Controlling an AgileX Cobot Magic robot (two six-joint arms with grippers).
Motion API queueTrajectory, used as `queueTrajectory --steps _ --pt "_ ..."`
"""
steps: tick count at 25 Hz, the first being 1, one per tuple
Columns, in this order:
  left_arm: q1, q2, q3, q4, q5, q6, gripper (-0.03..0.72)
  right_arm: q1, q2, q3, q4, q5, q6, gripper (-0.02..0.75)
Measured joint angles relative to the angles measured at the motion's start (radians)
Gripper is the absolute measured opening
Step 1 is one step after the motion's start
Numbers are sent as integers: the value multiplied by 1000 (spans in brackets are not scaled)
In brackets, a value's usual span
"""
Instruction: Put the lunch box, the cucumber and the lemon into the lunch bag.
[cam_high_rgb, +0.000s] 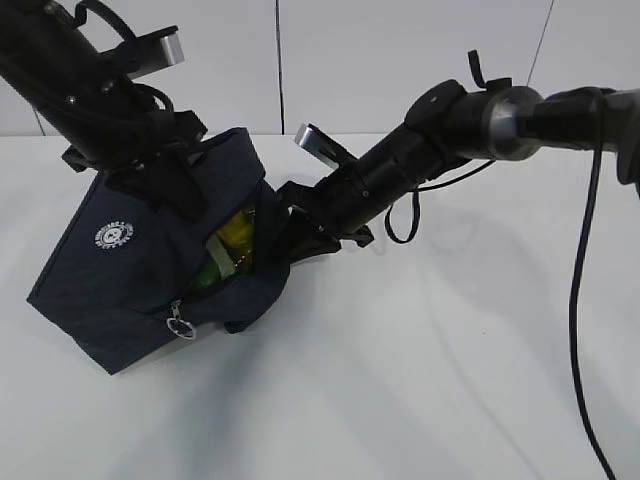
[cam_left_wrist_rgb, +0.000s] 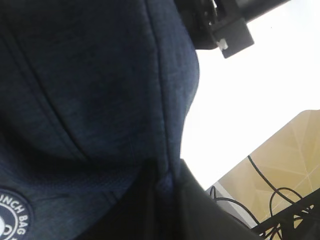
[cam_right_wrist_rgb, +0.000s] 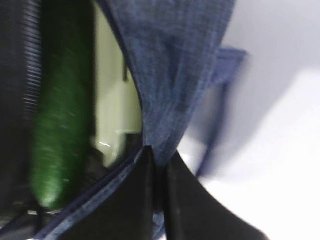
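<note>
The navy lunch bag (cam_high_rgb: 120, 270) is tilted on the white table, its zipper opening facing right. Inside the opening the yellow lemon (cam_high_rgb: 238, 232) shows, with a green bit of the cucumber (cam_high_rgb: 205, 278) below it. In the right wrist view the cucumber (cam_right_wrist_rgb: 62, 120) lies beside the pale green lunch box lid (cam_right_wrist_rgb: 112, 110) inside the bag. My left gripper (cam_high_rgb: 175, 180) is shut on the bag's top fabric (cam_left_wrist_rgb: 100, 90). My right gripper (cam_high_rgb: 290, 225) is shut on the bag's opening edge (cam_right_wrist_rgb: 170, 75).
A metal ring zipper pull (cam_high_rgb: 181, 327) hangs at the bag's lower front. A black cable (cam_high_rgb: 590, 300) hangs down at the right. The table edge, floor and cables (cam_left_wrist_rgb: 280, 195) show in the left wrist view.
</note>
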Motion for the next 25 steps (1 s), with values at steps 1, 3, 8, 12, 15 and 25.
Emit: queueTrajectory --steps 1,3,8,12,15,25 --pt "0 0 0 0 0 0 18 -2 0 0 12 5 -5 25" --pt "0 0 0 0 0 4 18 -14 0 0 28 23 -11 20" --pt "0 0 0 -51 -14 13 18 -73 -38 2 34 84 -13 19" --pt "0 0 -2 -151 -34 45 18 -128 -111 2 34 107 -13 18" --pt "-6 0 -2 -199 -73 53 18 -157 -159 2 32 112 -13 18" --pt "-122 27 -2 -292 -191 56 18 -169 -269 -51 -189 132 89 18"
